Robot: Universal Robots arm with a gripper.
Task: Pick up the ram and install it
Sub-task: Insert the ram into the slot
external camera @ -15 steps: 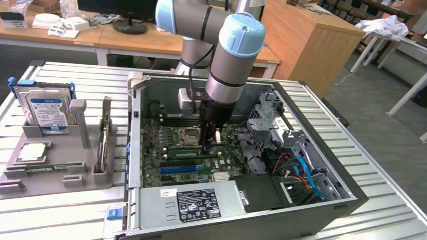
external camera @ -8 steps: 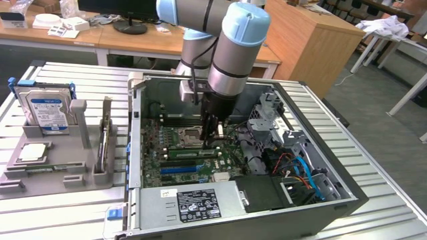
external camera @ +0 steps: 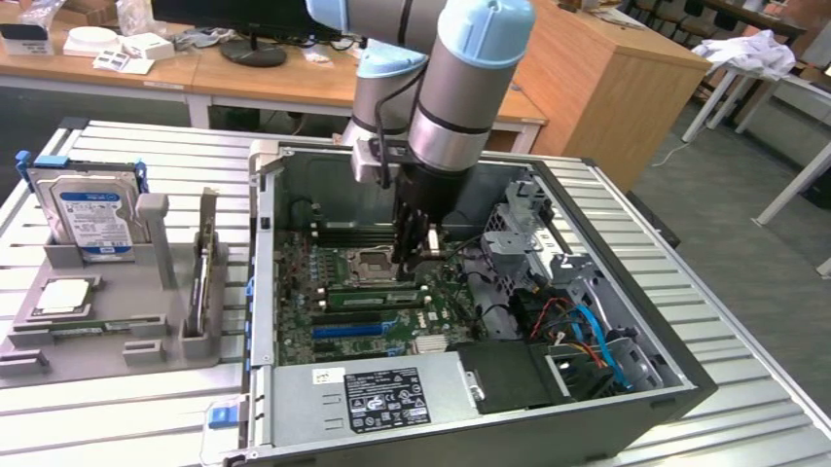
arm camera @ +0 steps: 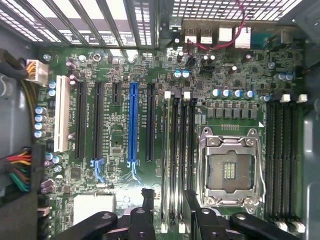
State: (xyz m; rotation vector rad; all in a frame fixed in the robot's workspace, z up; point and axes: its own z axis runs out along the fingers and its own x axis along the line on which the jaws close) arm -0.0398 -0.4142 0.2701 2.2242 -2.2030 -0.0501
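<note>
My gripper (external camera: 415,255) reaches down into the open computer case (external camera: 267,292), over the memory slots beside the CPU socket (arm camera: 229,167). Its two black fingers (arm camera: 147,202) stand part open, straddling the slots without gripping anything. A thin green ram stick (arm camera: 167,155) stands edge-on in one of those black slots, between the fingers. The exterior view shows green sticks (external camera: 374,294) lying just in front of the socket. How deeply the ram sits in its slot I cannot tell.
On the exterior view's left a grey fixture (external camera: 130,336) holds a blue-labelled hard drive (external camera: 91,219), a square silver chip (external camera: 65,297) and a thin upright board (external camera: 204,258). Inside the case are expansion slots (arm camera: 132,122), a power supply (external camera: 377,399) and coloured cables (external camera: 585,331).
</note>
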